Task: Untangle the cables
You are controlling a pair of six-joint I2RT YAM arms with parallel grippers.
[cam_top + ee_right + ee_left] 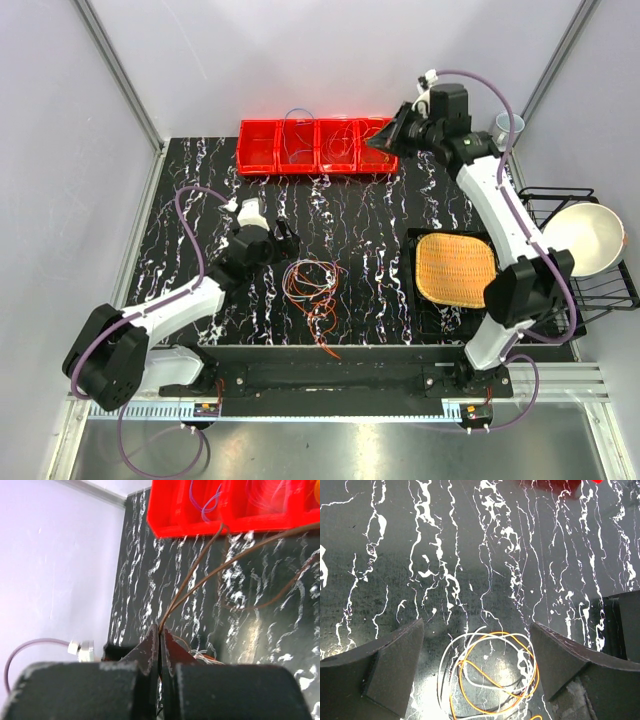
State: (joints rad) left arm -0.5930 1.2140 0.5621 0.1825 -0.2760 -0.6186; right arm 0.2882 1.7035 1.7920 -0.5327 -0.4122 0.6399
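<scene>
A tangle of thin orange, red and pale cables lies on the black marbled table, just right of my left gripper. In the left wrist view that gripper is open and empty, with orange and white cable loops on the table between its fingers. My right gripper hovers by the right end of the red bins. In the right wrist view it is shut on a thin brownish cable that loops up toward the bins. A purple cable lies in one bin.
A woven yellow mat lies on a black tray at the right. A white bowl sits in a black wire rack at the far right. A small cup stands at the back right. Grey walls enclose the table.
</scene>
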